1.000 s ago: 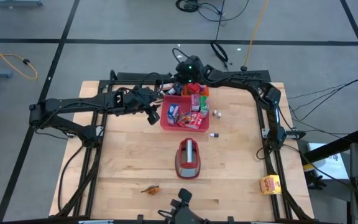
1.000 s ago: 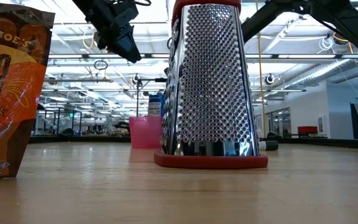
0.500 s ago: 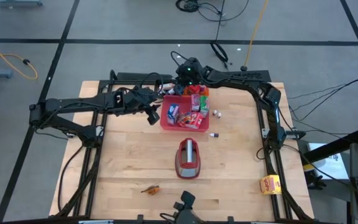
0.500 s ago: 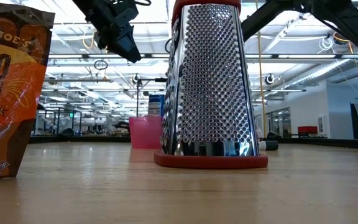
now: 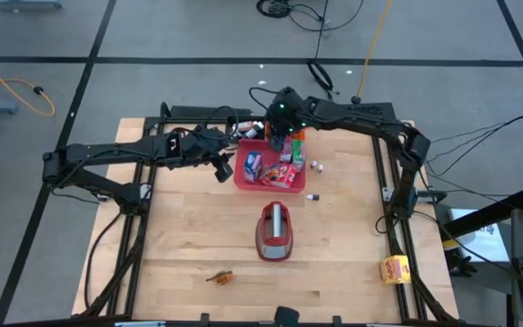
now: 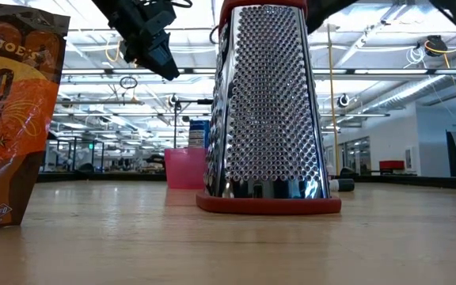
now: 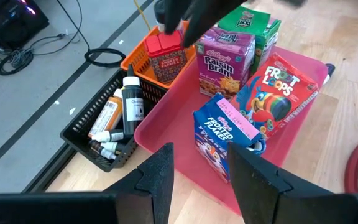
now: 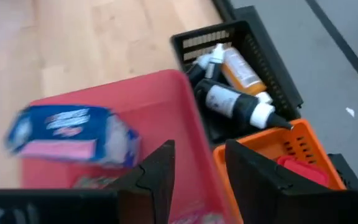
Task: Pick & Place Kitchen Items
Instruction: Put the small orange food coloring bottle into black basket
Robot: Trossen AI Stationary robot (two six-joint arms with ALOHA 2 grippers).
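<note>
left gripper (image 7: 197, 165): fingers parted, empty, hovering at the pink tray's (image 5: 243, 180) left edge, centre of high view | right gripper (image 8: 194, 165): fingers apart, holding nothing, above the tray's far rim | blue Frosted Flakes carton (image 7: 219, 134), Froot Loops carton (image 7: 272, 90) and Raisin Bran carton (image 7: 225, 62): inside tray | white bottles (image 5: 317, 165): on table right of tray | grater (image 5: 277, 232): lower centre

Table (image 5: 189, 236) pale matt wood; tray (image 7: 166, 134) smooth pink plastic; grater (image 6: 267, 103) shiny perforated metal; cartons (image 7: 225, 62) printed card.
</note>
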